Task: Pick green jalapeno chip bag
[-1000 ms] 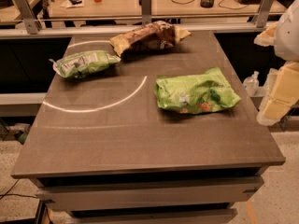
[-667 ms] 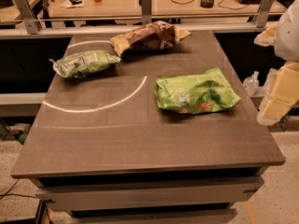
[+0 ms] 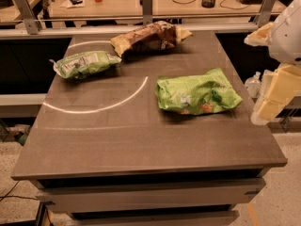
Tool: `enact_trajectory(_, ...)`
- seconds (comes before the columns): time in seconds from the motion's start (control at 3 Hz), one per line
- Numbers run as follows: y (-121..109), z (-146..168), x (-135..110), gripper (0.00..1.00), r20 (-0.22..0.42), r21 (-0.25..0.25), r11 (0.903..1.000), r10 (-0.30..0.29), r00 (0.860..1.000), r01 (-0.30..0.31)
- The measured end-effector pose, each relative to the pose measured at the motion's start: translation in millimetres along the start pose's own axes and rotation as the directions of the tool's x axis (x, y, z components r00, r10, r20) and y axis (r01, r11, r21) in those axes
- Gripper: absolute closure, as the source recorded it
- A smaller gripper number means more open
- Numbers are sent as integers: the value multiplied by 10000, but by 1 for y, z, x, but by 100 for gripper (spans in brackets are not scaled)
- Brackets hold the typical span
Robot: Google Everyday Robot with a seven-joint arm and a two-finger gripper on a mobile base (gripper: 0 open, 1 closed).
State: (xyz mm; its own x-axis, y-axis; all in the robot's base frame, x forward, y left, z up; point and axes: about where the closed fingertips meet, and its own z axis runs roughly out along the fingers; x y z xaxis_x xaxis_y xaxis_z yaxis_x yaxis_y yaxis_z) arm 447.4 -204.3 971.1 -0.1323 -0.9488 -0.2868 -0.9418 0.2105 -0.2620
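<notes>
Nothing has shifted since the earlier frame; the three bags lie where they lay and the gripper (image 3: 273, 95) hangs in the same spot, off the worktop's right edge, about level with its middle; it is fully open, and it holds nothing visible. The green jalapeno chip bag (image 3: 84, 64) lies near the far left corner of the worktop (image 3: 141, 140), well apart from the gripper. Between them lies a big lime-green bag (image 3: 197, 94), towards the right edge; a brown and yellow bag (image 3: 148, 36) lies along the far edge. One bag of each kind, three altogether; a white arc (image 3: 101, 108) curves across the left half.
</notes>
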Motion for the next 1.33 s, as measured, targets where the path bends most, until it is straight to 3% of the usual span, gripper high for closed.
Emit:
enact_trajectory(0.33,0,12,-7,0,746,93,9986,-534,9958,529)
enact_trajectory(0.67,-2,20,-19,0,1298,595,9921,-1171,9846,1101)
enact_trajectory(1.33,-18,24,-44,0,2365,1992,9763,-1315,9627,844)
